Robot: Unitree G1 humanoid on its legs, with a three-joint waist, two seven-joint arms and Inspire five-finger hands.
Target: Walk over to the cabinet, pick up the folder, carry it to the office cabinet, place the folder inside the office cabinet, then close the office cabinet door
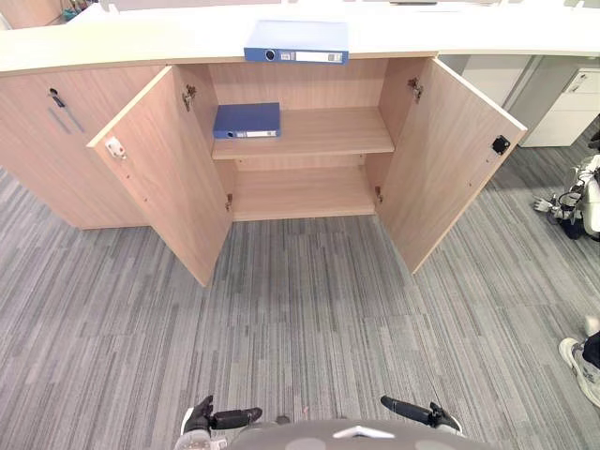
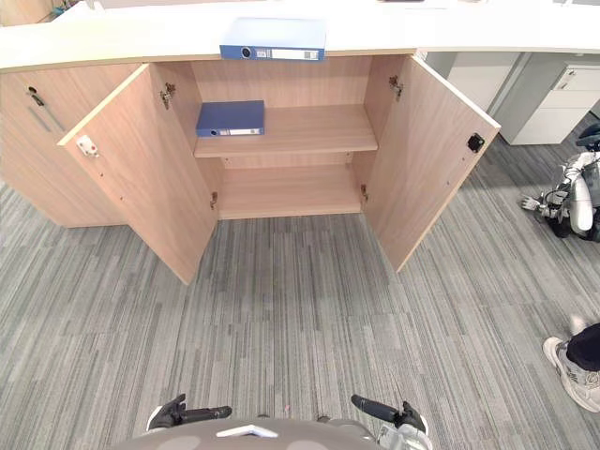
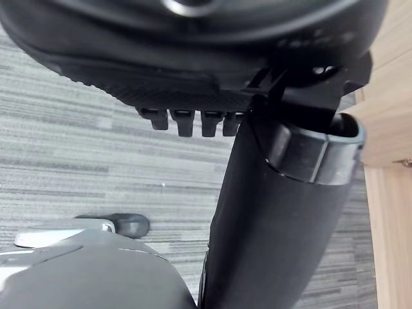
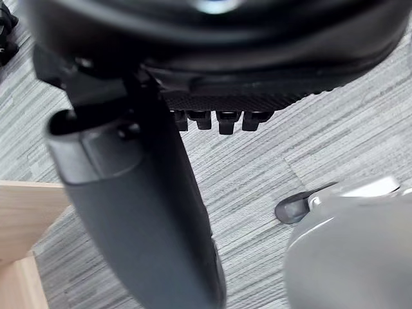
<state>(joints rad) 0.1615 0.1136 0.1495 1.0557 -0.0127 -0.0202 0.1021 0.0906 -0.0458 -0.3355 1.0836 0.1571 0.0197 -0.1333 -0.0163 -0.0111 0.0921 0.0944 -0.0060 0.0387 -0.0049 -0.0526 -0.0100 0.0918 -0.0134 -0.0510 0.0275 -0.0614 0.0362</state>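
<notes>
A blue folder (image 1: 296, 42) lies flat on the white top of the wooden cabinet (image 1: 300, 192), above its open compartment. A second blue folder (image 1: 247, 120) lies on the left part of the upper shelf inside. Both cabinet doors (image 1: 169, 169) stand wide open toward me. My left hand (image 1: 223, 418) and right hand (image 1: 412, 411) hang low at the near edge of the eye views, well short of the cabinet, with grey carpet between. In the wrist views the fingers (image 3: 187, 119) and thumbs (image 4: 135, 193) are relaxed and hold nothing.
Another robot (image 1: 572, 202) sits on the carpet at the right, past the right door (image 1: 450, 159). A person's shoe (image 1: 581, 366) shows at the right edge. A white drawer unit (image 1: 572, 103) stands at the back right. The cabinet's left section (image 1: 56, 141) is closed.
</notes>
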